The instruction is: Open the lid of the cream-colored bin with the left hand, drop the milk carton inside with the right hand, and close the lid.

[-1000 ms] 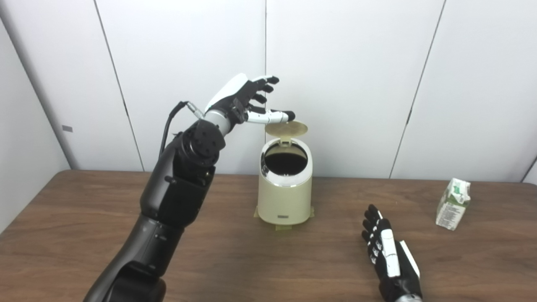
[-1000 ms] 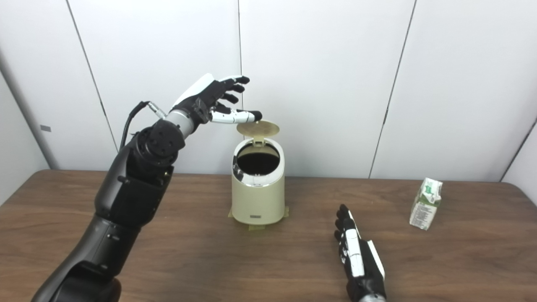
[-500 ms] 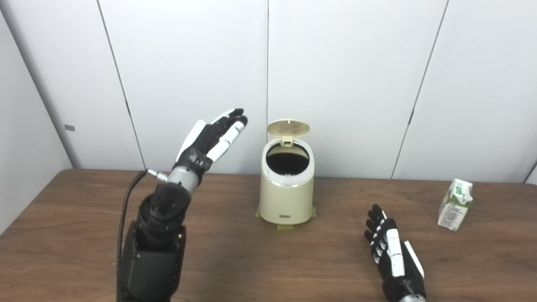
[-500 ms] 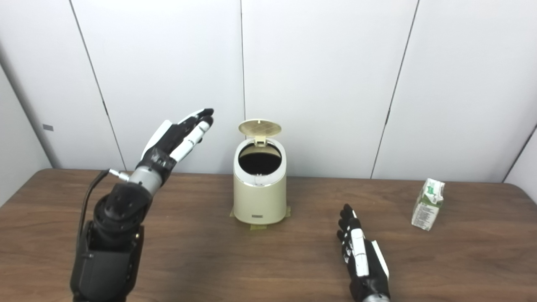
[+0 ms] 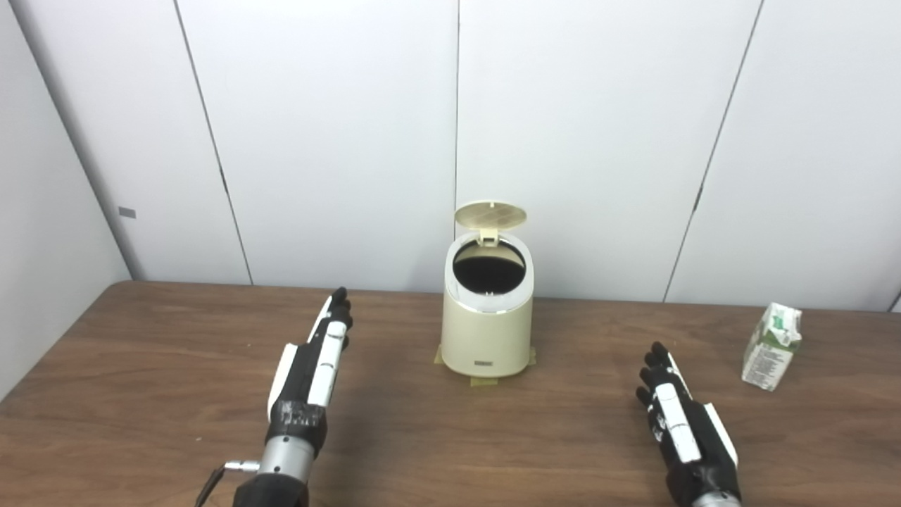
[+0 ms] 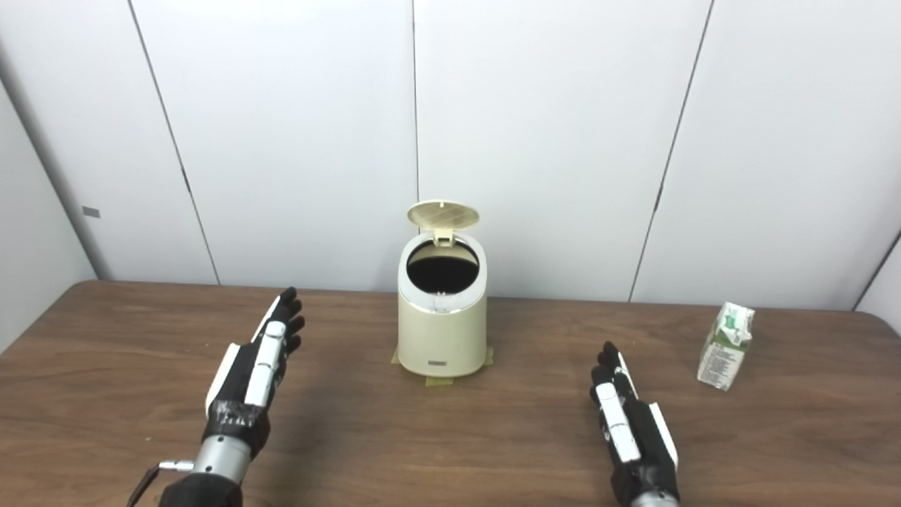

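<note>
- left hand (image 5: 310, 373) is stretched out flat low over the table (image 5: 141, 394), fingers straight and pointing at the back wall, holding nothing
- right hand (image 5: 683, 422) same deal, flat and empty, fingers extended
- cream bin (image 5: 487, 331) sits between them, lid (image 5: 490, 215) flipped up
- milk carton (image 5: 771, 346) stands upright far right, well apart from the right hand

The inside of the cream-colored cylindrical bin (image 5: 487, 320) at frame centre is black shadow, so its contents cannot be made out. The print on the small green-and-white milk carton (image 5: 771, 346) at the right is too small to read. Both black-and-white arms and the brown wooden surface (image 5: 450, 436) are cut off by the bottom edge.
</note>
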Robot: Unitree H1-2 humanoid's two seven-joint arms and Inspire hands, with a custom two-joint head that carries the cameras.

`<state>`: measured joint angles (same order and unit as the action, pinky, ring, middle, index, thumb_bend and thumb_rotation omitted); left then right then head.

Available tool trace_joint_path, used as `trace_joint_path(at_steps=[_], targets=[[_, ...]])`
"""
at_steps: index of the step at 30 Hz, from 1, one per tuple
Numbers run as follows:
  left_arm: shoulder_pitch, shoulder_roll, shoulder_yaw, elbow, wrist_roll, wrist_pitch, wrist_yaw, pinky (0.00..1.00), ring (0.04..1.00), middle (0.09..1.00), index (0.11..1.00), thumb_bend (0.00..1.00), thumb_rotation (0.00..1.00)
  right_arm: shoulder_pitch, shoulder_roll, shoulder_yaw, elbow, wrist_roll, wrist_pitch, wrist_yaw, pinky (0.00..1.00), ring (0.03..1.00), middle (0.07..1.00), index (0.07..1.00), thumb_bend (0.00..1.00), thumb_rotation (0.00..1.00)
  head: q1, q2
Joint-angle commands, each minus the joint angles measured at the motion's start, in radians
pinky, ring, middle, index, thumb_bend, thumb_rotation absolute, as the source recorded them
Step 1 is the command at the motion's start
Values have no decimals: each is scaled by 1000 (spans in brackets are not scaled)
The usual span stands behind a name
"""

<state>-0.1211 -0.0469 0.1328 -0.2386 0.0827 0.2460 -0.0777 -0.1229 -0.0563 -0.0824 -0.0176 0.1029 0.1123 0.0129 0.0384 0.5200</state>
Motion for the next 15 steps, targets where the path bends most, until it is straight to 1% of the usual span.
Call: trace_joint_path(at_steps=[1, 2, 3, 5, 6, 7, 8, 10, 12, 13, 15], targets=[[-2, -11, -6, -27, -32, -69, 20, 1000, 999, 994, 1000, 502, 1000, -41, -12, -11, -43, 2, -17, -2, 967, 983, 992, 997, 642, 716, 0, 0], [13, -14, -6, -22, -48, -85, 23, 1000, 1000, 992, 1000, 516, 1000, -41, -15, -13, -49, 2, -18, -2, 964, 971, 992, 996, 621, 651, 0, 0], [29, -18, -4, -18, -68, -100, 23, 1000, 1000, 996, 1000, 522, 1000, -39, -17, -15, -61, -2, -15, -7, 952, 960, 986, 989, 620, 597, -23, 2], [57, -20, -8, -13, -86, -127, 28, 1000, 1000, 1000, 1000, 529, 1000, -31, -23, -17, -93, -22, -7, -21, 900, 940, 968, 968, 643, 480, -55, 6], [67, -19, -9, -9, -94, -139, 29, 1000, 1000, 1000, 1000, 531, 1000, -27, -27, -16, -108, -49, -3, -34, 870, 930, 956, 957, 662, 449, -63, 11], [74, -18, -9, -3, -106, -154, 31, 1000, 1000, 1000, 1000, 538, 1000, -24, -32, -16, -118, -73, -3, -44, 833, 914, 939, 940, 694, 426, -88, 17], [79, -17, -8, 3, -118, -167, 32, 1000, 1000, 996, 1000, 537, 1000, -20, -37, -17, -125, -89, -4, -50, 815, 908, 932, 931, 715, 415, -88, 17], [82, -2, -11, 11, -134, -180, 25, 1000, 1000, 990, 1000, 534, 1000, -10, -44, -24, -156, -113, 17, -64, 808, 905, 928, 922, 739, 392, -143, 29], [79, 16, -12, 8, -144, -176, 20, 1000, 1000, 988, 1000, 525, 1000, 0, -51, -29, -200, -128, 44, -71, 868, 902, 924, 917, 733, 344, -176, 30], [76, 23, -11, 3, -147, -167, 22, 1000, 1000, 986, 1000, 515, 1000, 4, -53, -30, -225, -136, 57, -72, 872, 899, 918, 914, 727, 336, -205, 32], [71, 35, -9, -7, -153, -153, 27, 1000, 1000, 980, 1000, 500, 1000, 12, -60, -30, -272, -158, 81, -74, 863, 899, 913, 905, 727, 315, -226, 34]])
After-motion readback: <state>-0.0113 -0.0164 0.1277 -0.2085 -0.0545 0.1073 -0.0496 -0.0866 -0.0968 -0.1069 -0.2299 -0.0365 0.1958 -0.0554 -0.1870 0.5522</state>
